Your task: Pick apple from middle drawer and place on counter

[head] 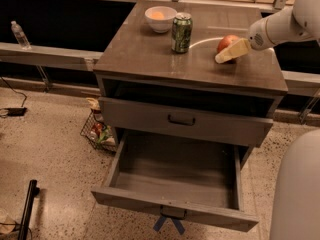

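The red-orange apple rests on the right side of the counter, on the pale arc mark. My gripper reaches in from the right on a white arm and is open at the apple, with one pale finger across its front side. The middle drawer is pulled fully open below, with crossed blue tape strips under its handle, and its inside shows nothing.
A green soda can and a white bowl holding a pale-orange fruit stand at the counter's back left. The upper drawer with a black handle is closed. A wire basket sits on the floor left of the cabinet. My white body fills the lower right.
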{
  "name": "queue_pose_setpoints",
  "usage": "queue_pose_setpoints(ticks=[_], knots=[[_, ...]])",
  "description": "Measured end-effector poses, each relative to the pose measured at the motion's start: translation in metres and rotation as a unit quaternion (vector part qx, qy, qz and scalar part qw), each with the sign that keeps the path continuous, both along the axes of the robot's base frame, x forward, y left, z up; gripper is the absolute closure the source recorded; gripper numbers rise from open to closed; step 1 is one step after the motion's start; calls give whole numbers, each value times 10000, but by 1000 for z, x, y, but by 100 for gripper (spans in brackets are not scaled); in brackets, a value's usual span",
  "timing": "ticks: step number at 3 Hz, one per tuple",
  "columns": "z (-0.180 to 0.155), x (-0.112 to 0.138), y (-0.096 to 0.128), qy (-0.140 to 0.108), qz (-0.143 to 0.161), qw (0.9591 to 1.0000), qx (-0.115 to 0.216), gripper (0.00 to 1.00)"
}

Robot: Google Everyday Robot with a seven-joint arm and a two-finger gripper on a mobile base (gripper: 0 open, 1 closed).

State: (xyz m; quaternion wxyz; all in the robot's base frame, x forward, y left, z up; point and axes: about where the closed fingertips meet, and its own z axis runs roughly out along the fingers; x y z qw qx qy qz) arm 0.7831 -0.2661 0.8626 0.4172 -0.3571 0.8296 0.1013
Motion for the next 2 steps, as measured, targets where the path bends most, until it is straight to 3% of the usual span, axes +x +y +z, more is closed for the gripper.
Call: queue_pose_setpoints(ticks=[1,2], knots=[[12,-17,-3,-77,139,9996,241,0],[51,-59,-7,-498,408,9961,604,0]])
